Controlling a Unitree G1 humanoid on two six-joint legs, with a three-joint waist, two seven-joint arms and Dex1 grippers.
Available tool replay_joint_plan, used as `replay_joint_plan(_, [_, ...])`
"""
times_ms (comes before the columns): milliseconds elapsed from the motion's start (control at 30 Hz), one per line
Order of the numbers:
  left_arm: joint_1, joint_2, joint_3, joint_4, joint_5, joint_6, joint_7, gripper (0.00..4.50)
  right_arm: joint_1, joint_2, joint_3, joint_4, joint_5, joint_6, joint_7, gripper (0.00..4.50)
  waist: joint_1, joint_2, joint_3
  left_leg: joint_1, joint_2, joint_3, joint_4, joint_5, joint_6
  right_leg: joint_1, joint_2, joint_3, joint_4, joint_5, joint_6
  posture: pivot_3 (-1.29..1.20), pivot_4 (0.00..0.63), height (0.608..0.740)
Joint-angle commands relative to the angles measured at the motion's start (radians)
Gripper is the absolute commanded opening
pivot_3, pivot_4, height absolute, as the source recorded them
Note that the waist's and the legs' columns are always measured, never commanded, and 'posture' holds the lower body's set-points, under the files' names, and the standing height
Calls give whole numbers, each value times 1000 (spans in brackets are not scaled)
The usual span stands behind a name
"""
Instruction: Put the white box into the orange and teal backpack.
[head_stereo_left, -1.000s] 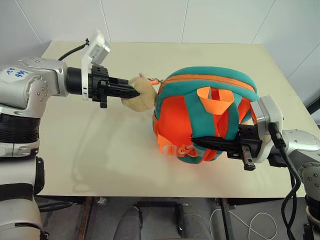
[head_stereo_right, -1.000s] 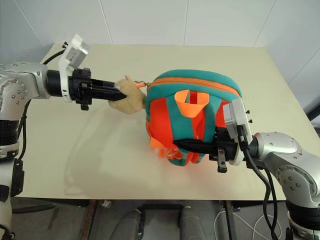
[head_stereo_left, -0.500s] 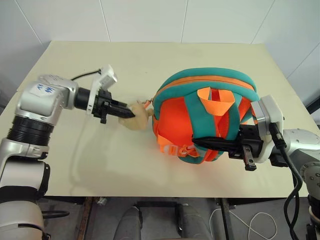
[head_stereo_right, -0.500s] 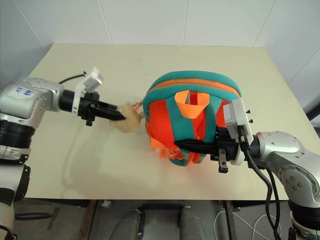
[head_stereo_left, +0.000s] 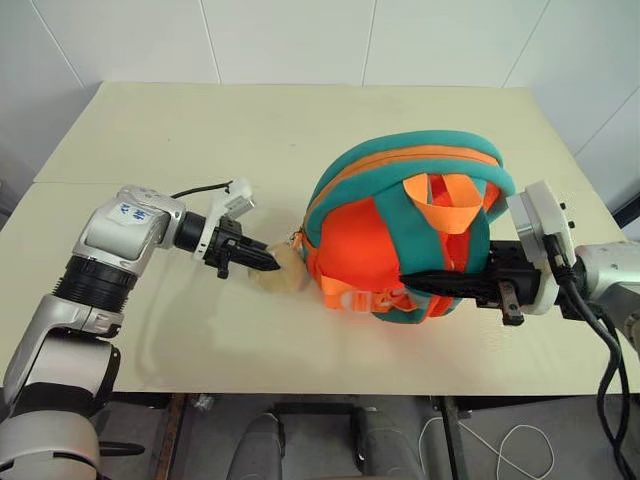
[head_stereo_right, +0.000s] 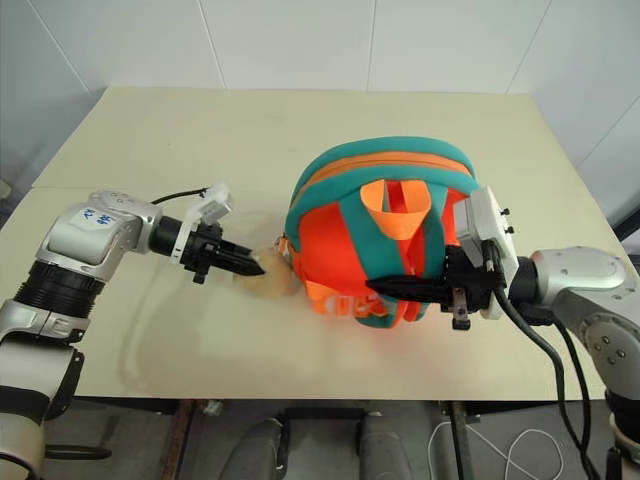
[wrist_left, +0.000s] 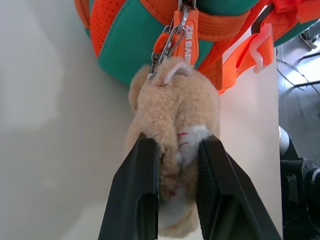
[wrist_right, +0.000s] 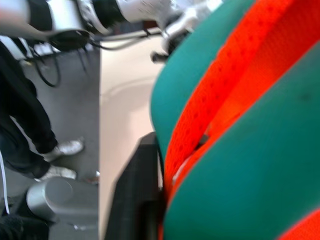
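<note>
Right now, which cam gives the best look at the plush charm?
Left wrist view: the plush charm sits close up between the left gripper fingers, its clip on the backpack visible. Both eye views show it small, beside the backpack, partly behind the gripper.

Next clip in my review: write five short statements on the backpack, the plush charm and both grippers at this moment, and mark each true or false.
1. The left gripper has its fingers on either side of the tan plush charm. True.
2. The orange and teal backpack hangs in the air above the table. False: it rests on the table.
3. The plush charm is clipped to the backpack by a metal clasp. True.
4. The right gripper is far from the backpack, over bare table. False: its black fingers reach in against the backpack's front, among the straps.
5. The white box lies on the table beside the backpack. False: no white box lies on the table there.
</note>
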Motion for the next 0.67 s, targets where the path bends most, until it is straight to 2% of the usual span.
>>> replay_joint_plan(33, [16,39,98,-53,-34,-2,0,2236,-4,-63,-63,15,-24,-16,46,2239,0,0,0,0,0,0,0,0,0,0,0,0,0,0,0,0,150,740])
replay_joint_plan(167, [100,50,247,-121,-75,-83,49,3491,60,-141,-145,71,-105,-56,98,3531,2,0,0,0,0,0,0,0,0,0,-1,0,-1,0,0,0,150,740])
replay_joint_plan(267, [185,65,342,-167,-96,-130,74,4428,183,-190,-274,125,-199,-87,139,4496,3,0,0,0,0,1,-1,0,0,0,-1,0,-1,0,0,0,150,740])
replay_joint_plan(400, [241,73,434,-183,-131,-194,68,4470,317,-198,-434,184,-278,-121,196,4500,4,0,0,0,0,1,0,0,1,1,-1,0,-2,0,1,0,150,740])
replay_joint_plan(500, [275,37,546,-169,-211,-270,41,4470,390,-179,-544,267,-325,-167,243,4500,4,0,0,0,0,1,1,0,1,2,-1,0,-2,1,1,0,150,740])
replay_joint_plan(667, [350,24,627,-159,-251,-358,21,4470,362,-137,-542,380,-346,-239,219,4500,-5,0,0,4,0,3,1,0,1,8,-1,0,-7,0,-4,0,150,740])
